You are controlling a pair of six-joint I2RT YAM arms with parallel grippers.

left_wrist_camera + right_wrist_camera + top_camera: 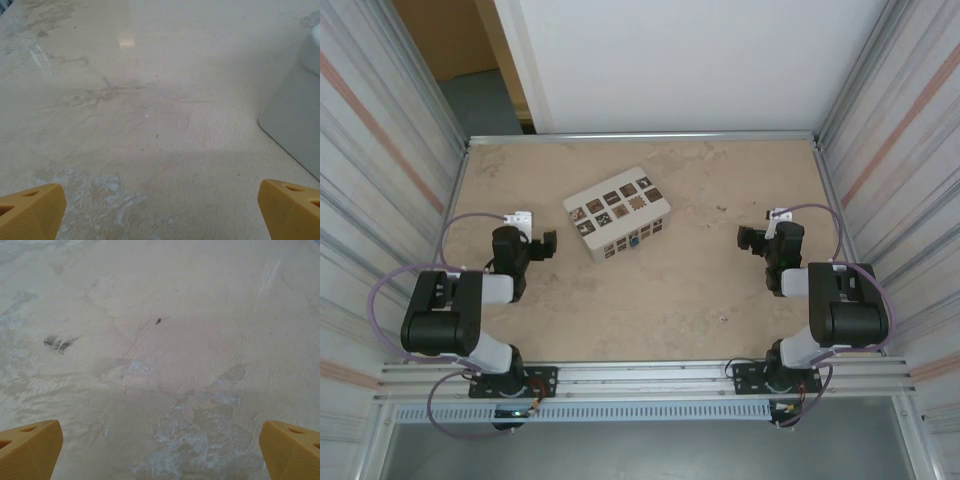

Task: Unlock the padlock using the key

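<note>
One white box sits on the tabletop, turned at an angle, a little left of the middle and toward the far side. Its top carries two rows of dark squares; they are too small to count surely. Its near wall has small dark squares too. One padlock, a tiny blue speck, lies at the foot of that near wall; whether it is fastened on or only rests against the box I cannot tell, and nothing can be made out inside the box.

There are two arms, one at each side. The left hand is just left of the box, apart from it, and points toward it. Its two yellow fingertips stand spread wide over bare tabletop, released and holding nothing, and a corner of the box shows at the right edge of the left wrist view. The right hand is well apart from the box on the right. It is likewise released and spread wide, above a dark smudge and one small speck.
</note>
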